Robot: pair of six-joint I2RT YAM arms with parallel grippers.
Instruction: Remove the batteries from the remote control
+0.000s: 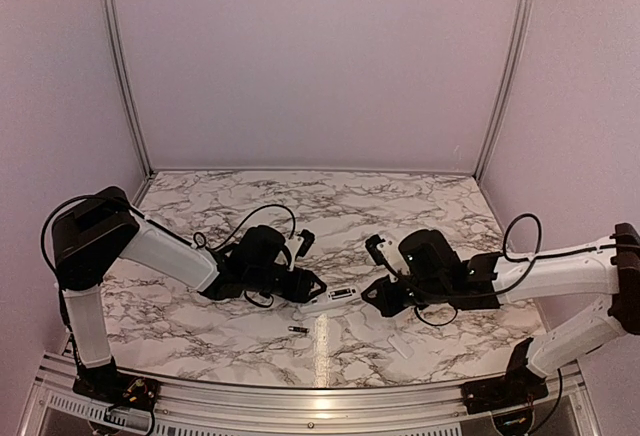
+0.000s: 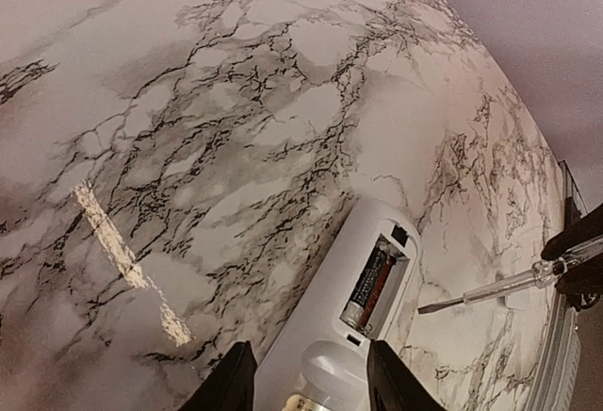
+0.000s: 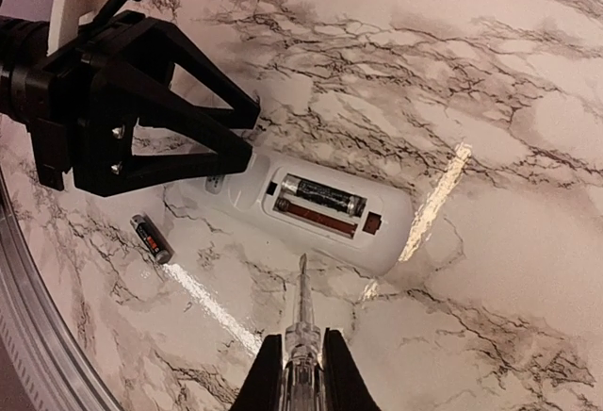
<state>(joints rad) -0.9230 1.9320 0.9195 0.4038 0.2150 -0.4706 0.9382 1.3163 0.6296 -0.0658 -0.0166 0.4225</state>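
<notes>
The white remote control (image 1: 336, 299) lies on the marble table with its back recess open. One dark battery (image 3: 320, 194) sits in the far slot, and the near slot (image 3: 316, 219) is empty. A second battery (image 3: 151, 238) lies loose on the table near the front (image 1: 298, 329). My left gripper (image 2: 311, 387) is part open around the remote's end (image 2: 330, 336), one finger on each side; it also shows in the top view (image 1: 308, 289). My right gripper (image 3: 303, 347) is shut on a thin clear-handled screwdriver (image 3: 301, 298). The screwdriver's tip stops just short of the remote's near edge.
A small white flat cover piece (image 1: 400, 344) lies on the table in front of the right arm. The table's metal front rail (image 1: 320, 396) runs along the near edge. Pale walls enclose the back and both sides.
</notes>
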